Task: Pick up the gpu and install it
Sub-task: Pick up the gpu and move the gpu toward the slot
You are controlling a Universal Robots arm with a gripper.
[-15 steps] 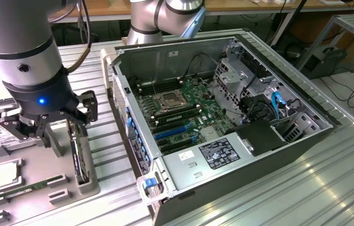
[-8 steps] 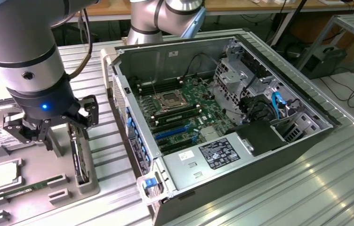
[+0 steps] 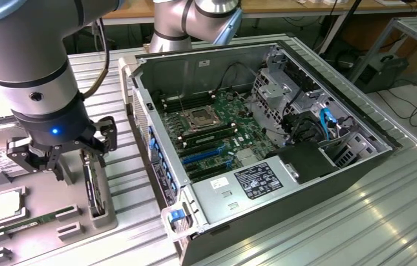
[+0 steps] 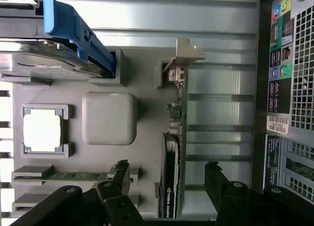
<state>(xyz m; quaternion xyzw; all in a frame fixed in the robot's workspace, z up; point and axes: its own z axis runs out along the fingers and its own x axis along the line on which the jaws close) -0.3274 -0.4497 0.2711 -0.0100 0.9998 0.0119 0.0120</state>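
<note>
Hangs over the grey parts tray [image 3: 49,191] at the exterior view's left, with the gripper [image 4: 167,167] spread wide and grasping nothing. Straddles the gpu [image 4: 174,137], 1 finger [image 4: 122,172] on each side, both apart from the board. Leaves that card standing on its long edge in a slot along the tray side nearest the open computer case [image 3: 216,50], silver bracket [image 4: 185,54] at 1 end.

Could probably tip or twist so thin a card if closed off-centre, since 1 finger would meet it first. Might jam it in the slot walls if raised at a slant. Might also snag the bracket on the grey post just beside it.

Has little spare room on the tray side: a square grey block [image 4: 109,118], a memory stick [image 4: 73,176] and a hard drive with a blue handle [image 4: 73,29] lie near. Offers bare ribbed table [image 4: 221,108] between tray and case. Looks tight inside the case: power supply [image 3: 257,180], drive cage [image 3: 283,83] and cables [image 3: 319,124] crowd the motherboard [image 3: 216,124] and its blue slots [image 3: 202,155].
</note>
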